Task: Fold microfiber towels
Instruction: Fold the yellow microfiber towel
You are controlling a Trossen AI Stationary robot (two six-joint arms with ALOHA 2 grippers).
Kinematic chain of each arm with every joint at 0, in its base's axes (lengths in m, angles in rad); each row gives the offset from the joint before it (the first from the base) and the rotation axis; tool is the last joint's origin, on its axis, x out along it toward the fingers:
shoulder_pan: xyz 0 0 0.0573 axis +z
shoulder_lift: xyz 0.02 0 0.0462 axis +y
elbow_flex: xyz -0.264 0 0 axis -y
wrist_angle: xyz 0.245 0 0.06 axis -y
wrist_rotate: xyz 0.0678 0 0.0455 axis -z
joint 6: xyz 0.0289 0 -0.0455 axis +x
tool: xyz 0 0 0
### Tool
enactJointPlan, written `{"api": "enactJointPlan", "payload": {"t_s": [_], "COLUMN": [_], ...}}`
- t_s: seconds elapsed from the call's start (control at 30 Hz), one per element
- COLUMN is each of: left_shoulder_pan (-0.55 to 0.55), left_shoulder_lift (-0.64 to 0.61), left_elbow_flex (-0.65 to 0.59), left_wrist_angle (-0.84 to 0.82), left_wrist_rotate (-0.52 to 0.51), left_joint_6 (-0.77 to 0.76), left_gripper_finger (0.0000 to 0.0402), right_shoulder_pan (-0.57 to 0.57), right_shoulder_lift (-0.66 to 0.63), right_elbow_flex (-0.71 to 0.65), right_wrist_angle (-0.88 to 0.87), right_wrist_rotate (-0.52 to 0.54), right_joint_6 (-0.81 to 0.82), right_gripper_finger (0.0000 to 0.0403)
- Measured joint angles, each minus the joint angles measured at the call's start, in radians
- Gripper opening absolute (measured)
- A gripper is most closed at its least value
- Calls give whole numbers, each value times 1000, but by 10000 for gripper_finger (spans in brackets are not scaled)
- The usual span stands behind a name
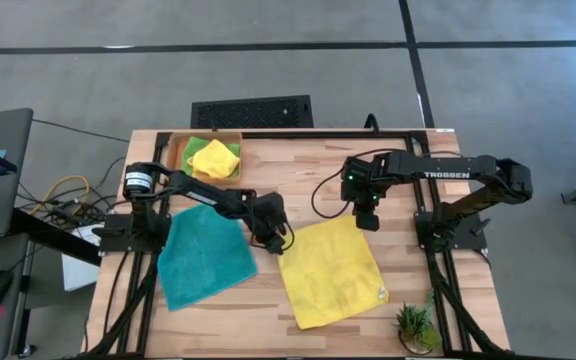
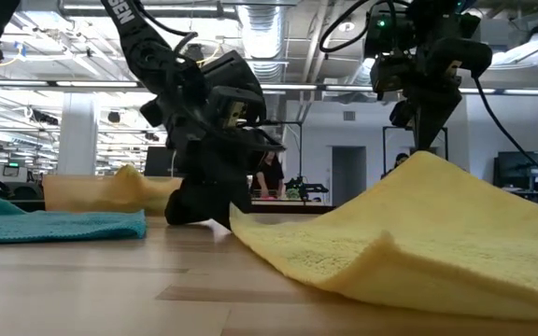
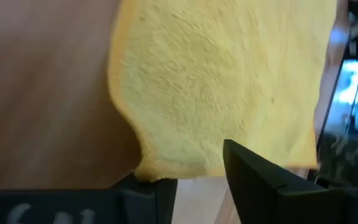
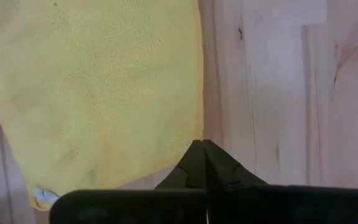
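A yellow microfiber towel (image 1: pixel 333 272) lies spread on the wooden table, right of centre. My right gripper (image 1: pixel 366 220) is shut on its far right corner, which is raised off the table. My left gripper (image 1: pixel 282 240) is open, low at the towel's far left corner (image 3: pixel 157 167); its fingers stand on either side of that corner, and I cannot tell whether they touch it. A teal towel (image 1: pixel 203 255) lies flat at the left. A second yellow towel (image 1: pixel 216 160) and a lime green one (image 1: pixel 198 146) lie bunched in the orange tray (image 1: pixel 177 152). My right gripper pinches the yellow towel's far right corner (image 4: pixel 194 138) between its two shut fingers, coming from above and pointing down. In the low view the corner (image 2: pixel 425 159) is lifted into a peak, and the cloth slopes down from it to the table.
A small potted plant (image 1: pixel 415 325) stands at the table's near right corner. A black grille (image 1: pixel 251 110) lies beyond the far edge. Bare wood shows between the teal and yellow towels and along the near edge.
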Motion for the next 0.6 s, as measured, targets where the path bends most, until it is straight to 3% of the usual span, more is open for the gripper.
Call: {"api": "enactJointPlan", "payload": {"t_s": [0.3, 0.6], "left_shoulder_pan": [37, 56], "left_shoulder_lift": [0, -2], "left_elbow_flex": [-2, -2], "left_wrist_angle": [56, 63], "left_wrist_rotate": [-5, -51], "left_joint_6": [-30, -18], "left_gripper_finger": [122, 10], "right_shoulder_pan": [0, 0], "right_shoulder_lift": [0, 0], "right_elbow_flex": [0, 0], "right_wrist_angle": [0, 0], "right_wrist_rotate": [0, 7], "right_joint_6": [0, 0], "right_gripper_finger": [6, 6]}}
